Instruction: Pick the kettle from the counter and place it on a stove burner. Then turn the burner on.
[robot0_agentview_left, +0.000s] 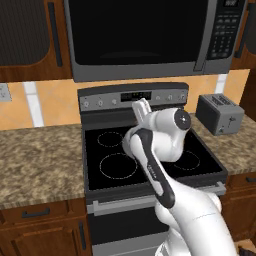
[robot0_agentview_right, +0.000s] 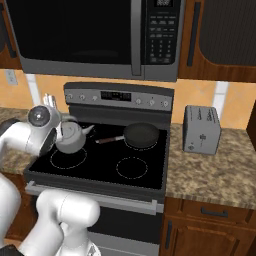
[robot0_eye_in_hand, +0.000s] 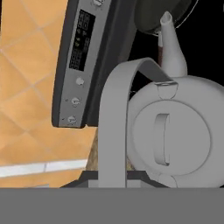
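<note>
The kettle (robot0_agentview_right: 70, 138) is held by its arched handle in the clamped gripper (robot0_agentview_right: 50, 102) above the stove's (robot0_agentview_right: 100, 165) nine-o'clock burners, so lowering onto one is called for.

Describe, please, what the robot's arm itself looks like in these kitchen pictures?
The arm has glossy white, rounded shell segments. A dark band runs along one link, and a grey round cap with a small light mark at its centre marks a joint. No cables show.
</note>
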